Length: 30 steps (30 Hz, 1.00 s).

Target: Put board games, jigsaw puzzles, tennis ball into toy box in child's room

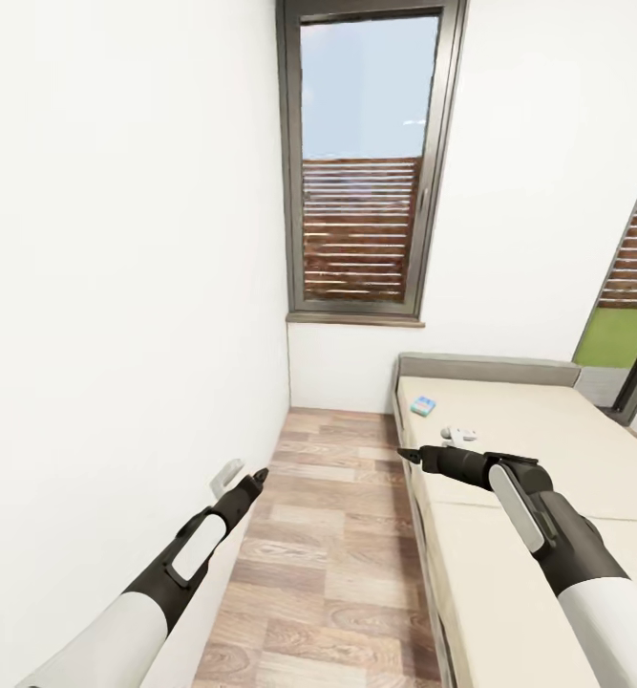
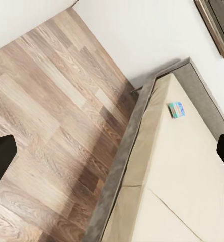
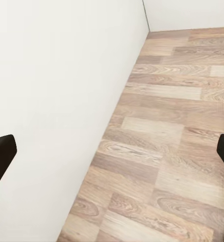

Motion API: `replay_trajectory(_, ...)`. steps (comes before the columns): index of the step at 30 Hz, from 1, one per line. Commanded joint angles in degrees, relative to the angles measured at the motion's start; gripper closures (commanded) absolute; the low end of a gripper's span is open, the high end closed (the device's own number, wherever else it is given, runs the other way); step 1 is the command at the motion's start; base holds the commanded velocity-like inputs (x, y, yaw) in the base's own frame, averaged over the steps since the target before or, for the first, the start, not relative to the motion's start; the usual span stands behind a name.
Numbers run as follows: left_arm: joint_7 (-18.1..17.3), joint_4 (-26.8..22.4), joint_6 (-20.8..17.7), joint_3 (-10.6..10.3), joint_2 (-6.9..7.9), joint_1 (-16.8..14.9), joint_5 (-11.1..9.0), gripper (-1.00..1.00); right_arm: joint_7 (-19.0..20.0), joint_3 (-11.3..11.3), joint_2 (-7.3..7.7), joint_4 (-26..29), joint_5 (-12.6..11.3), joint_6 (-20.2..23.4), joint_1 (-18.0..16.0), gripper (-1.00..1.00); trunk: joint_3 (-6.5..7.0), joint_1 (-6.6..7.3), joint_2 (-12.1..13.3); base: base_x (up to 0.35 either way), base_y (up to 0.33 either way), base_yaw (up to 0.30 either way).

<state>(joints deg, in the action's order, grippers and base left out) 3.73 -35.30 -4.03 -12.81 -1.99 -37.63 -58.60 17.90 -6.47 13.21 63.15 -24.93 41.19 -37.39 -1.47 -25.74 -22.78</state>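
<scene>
Small flat game box (image 1: 422,406) lies on the bed (image 1: 547,430) near the headboard, on the bed's left side. The box looks light, stiff and thin, likely hard to pinch lying flat, so probably best gripped across its short edges. In the left wrist view its long axis runs roughly across the bed. Left gripper (image 2: 112,151) and right gripper (image 3: 112,151) both have fingers apart, holding nothing, above the floor (image 1: 328,535).
</scene>
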Motion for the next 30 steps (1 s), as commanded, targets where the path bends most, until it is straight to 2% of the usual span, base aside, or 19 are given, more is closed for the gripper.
replay_trajectory(1,0.39,-0.11,-0.10,-0.18,0.03,-0.05,-0.46,-1.00,0.11,-0.06,0.05,0.04,0.02,0.20,-0.05,-1.00,-0.14,-0.04,-0.14,0.000,0.000,0.074)
replay_trajectory(24,0.23,-0.36,-0.10,-0.35,-0.05,-0.07,-0.46,-1.00,0.11,0.04,0.29,0.51,-0.03,0.20,0.03,-1.00,-0.14,-0.04,-0.14,0.000,0.049,0.017)
replay_trajectory(30,0.23,-0.37,-0.10,-0.37,-0.09,-0.07,-0.46,-1.00,0.12,0.10,0.32,0.60,-0.03,0.20,0.02,-1.00,-0.14,-0.04,-0.14,0.000,0.008,-0.112)
